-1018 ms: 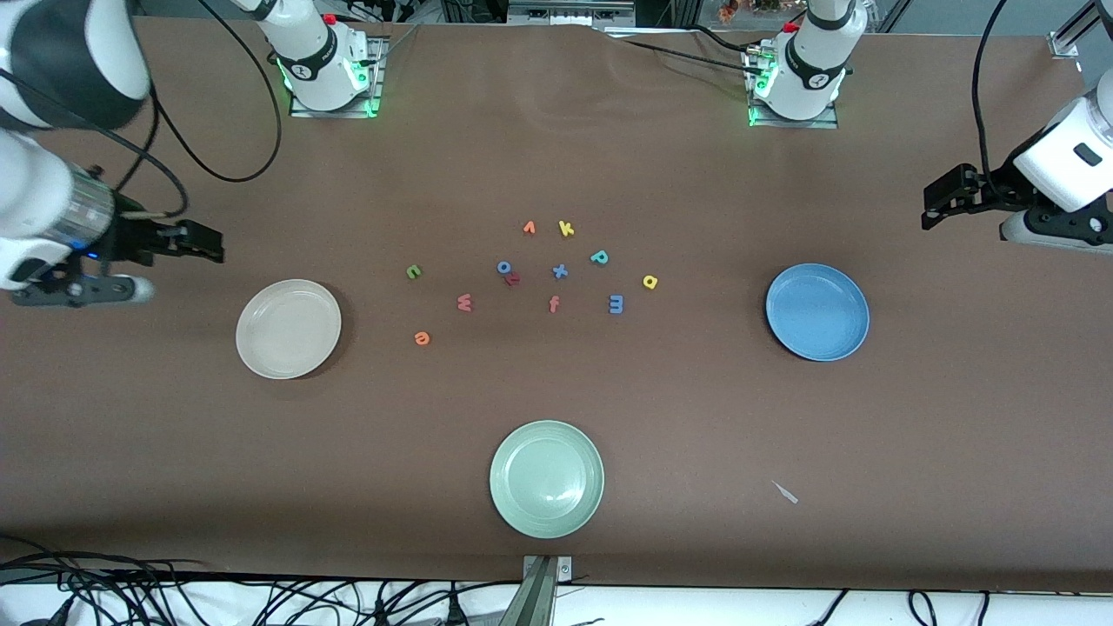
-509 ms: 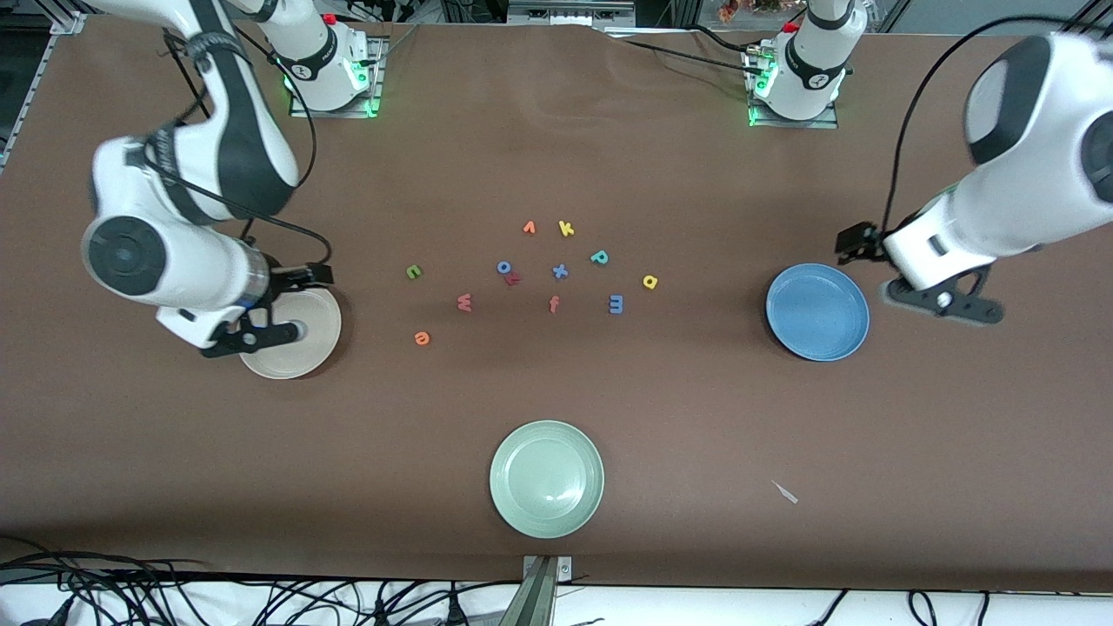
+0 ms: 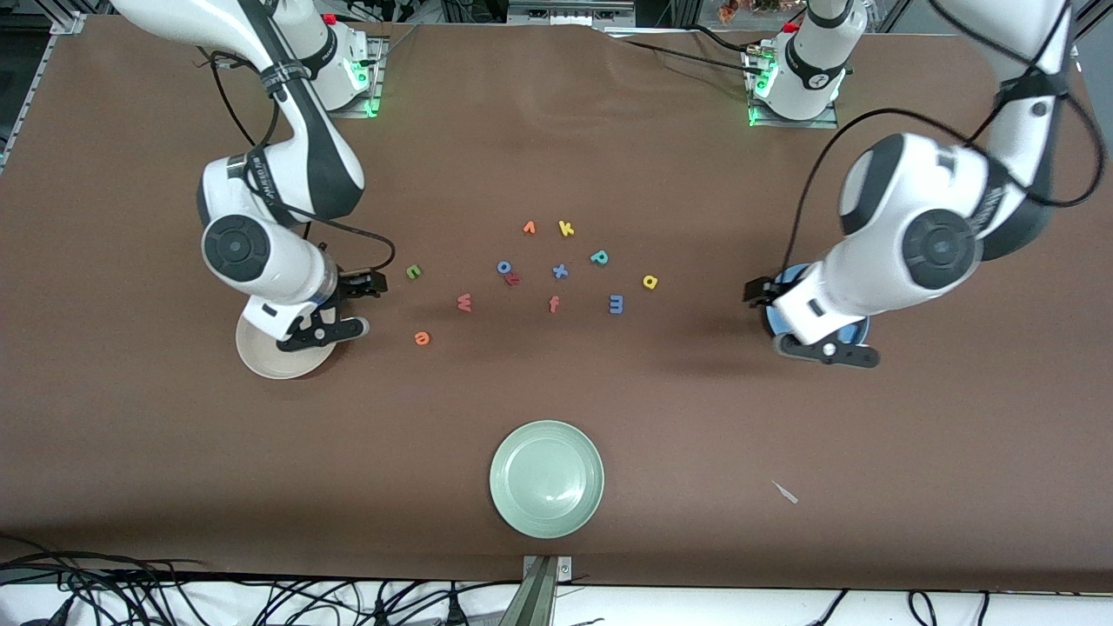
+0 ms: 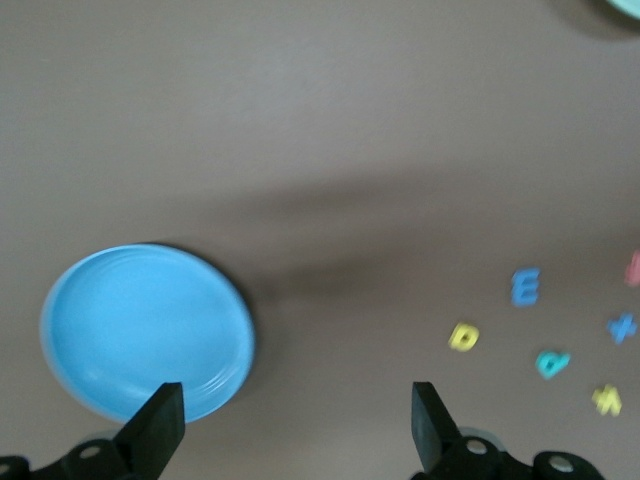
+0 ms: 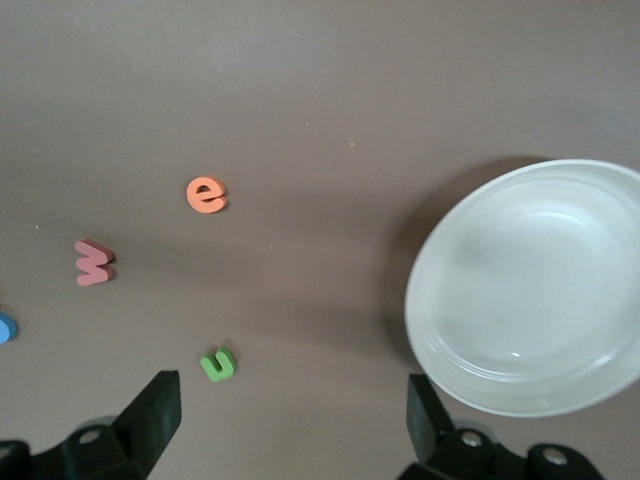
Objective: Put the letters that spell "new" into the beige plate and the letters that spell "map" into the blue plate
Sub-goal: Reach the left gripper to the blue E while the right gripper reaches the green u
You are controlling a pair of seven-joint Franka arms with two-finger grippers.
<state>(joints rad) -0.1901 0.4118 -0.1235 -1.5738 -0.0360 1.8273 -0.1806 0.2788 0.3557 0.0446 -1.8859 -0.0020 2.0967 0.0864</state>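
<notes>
The green n (image 3: 414, 271), salmon w (image 3: 464, 303) and orange e (image 3: 422, 337) lie toward the right arm's end of the letter cluster. The blue m (image 3: 616, 303), yellow a (image 3: 649, 281) and teal p (image 3: 599, 257) lie toward the left arm's end. My right arm hides part of the beige plate (image 3: 265, 361). My right gripper (image 5: 290, 415) hangs open and empty over the table between that plate (image 5: 530, 285) and the n (image 5: 217, 364). My left arm hides most of the blue plate (image 3: 859, 330). My left gripper (image 4: 295, 420) hangs open and empty over the plate's rim (image 4: 140, 330).
Other letters sit mid-table: orange v (image 3: 529, 228), yellow k (image 3: 566, 229), blue o (image 3: 504, 267), blue x (image 3: 560, 271), red f (image 3: 554, 303). A pale green plate (image 3: 546, 478) lies nearer the front camera, with a small white scrap (image 3: 785, 492) beside it toward the left arm's end.
Both arms have swung in from the table's ends toward the middle. The right gripper has crossed over the beige plate and the left has come over the blue plate.
</notes>
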